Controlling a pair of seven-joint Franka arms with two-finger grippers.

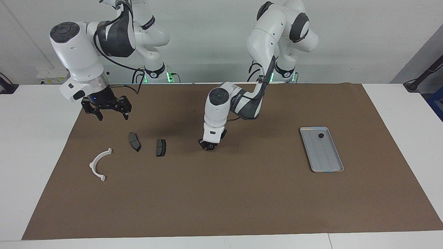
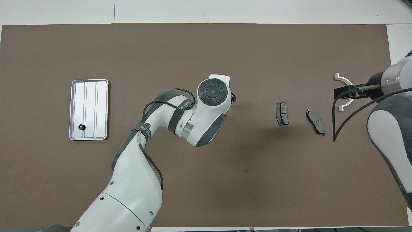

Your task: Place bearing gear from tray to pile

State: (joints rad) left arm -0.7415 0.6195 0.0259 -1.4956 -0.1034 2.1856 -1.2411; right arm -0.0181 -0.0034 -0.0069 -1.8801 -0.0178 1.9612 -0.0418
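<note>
Finding: one small dark round bearing gear [image 1: 321, 135] lies in the shallow silver-grey ribbed metal tray [image 1: 327, 155], at the tray's end nearer the robots and close to its rim. The tray sits on the brown mat [image 1: 221, 200] toward the left arm's end.

The pile lies toward the right arm's end of the mat. It is made up of a white semicircular plastic bracket [image 1: 92, 165] and two dark grey brake pads [image 1: 134, 141] [image 1: 161, 147].

The left gripper [image 1: 209, 146] is low over the middle of the mat, beside the pile's nearest pad and well apart from the tray. You cannot tell whether its pincer is apart or together, nor whether it carries anything.

The right gripper [image 1: 112, 117] waits raised over the pile's end of the mat, with its pincer apart and empty.

Assessment: the step in hand appears to be a drop-off at the pile's edge, and the gear in the tray is not yet fetched.

Next move: send the left arm to the tray and bring it down squarely over the gear. Mind the rim and ribs beside so small a part.
</note>
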